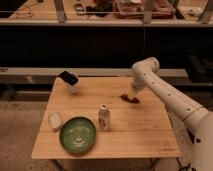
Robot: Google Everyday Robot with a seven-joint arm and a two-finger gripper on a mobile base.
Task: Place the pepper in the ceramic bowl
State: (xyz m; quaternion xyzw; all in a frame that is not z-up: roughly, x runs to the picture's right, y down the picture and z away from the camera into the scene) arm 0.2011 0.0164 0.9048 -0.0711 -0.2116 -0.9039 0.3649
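At right rear of table (142, 132): pepper (131, 99), flat on wood | directly over it, at its right end: gripper (134, 93), grip state cannot tell | front left, well apart: ceramic bowl (78, 134) | just beside bowl, right: white bottle (103, 118), upright

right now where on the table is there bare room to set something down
Bare wood lies front right, from the white bottle to the edge of the table, and mid-back, between the dark-topped object and the pepper, where the gripper sits. Front left is crowded: ceramic bowl, bottle, white oblong object.
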